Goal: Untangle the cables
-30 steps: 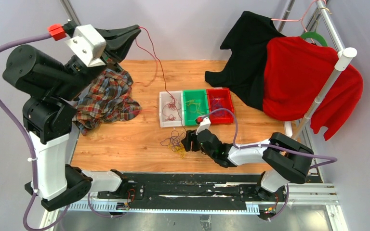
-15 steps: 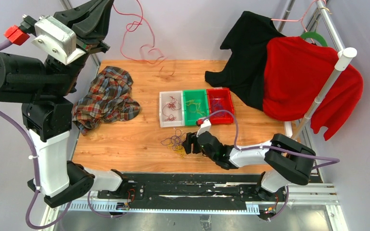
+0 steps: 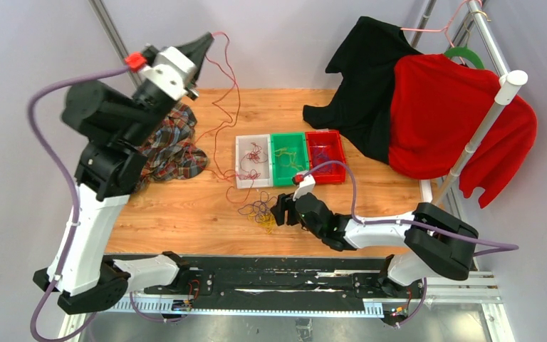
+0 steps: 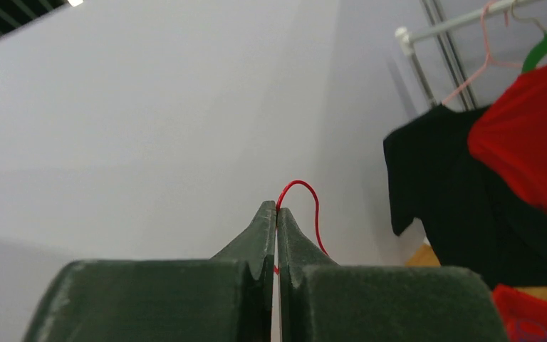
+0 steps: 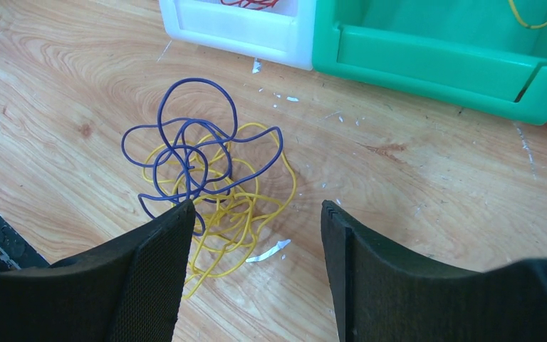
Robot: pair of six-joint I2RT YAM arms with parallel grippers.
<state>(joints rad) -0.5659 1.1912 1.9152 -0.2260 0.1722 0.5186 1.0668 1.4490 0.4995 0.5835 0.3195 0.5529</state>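
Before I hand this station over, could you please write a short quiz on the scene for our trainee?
1. True or false: the left pincer is shut on the red cable.
2. Which colours make up the tangle in front of the open right pincer? A) purple and yellow B) red and green C) only red
3. Fill in: seen from above, the bins run left to right: white bin, ____, red bin.
Key: 1 true; 2 A; 3 green bin.
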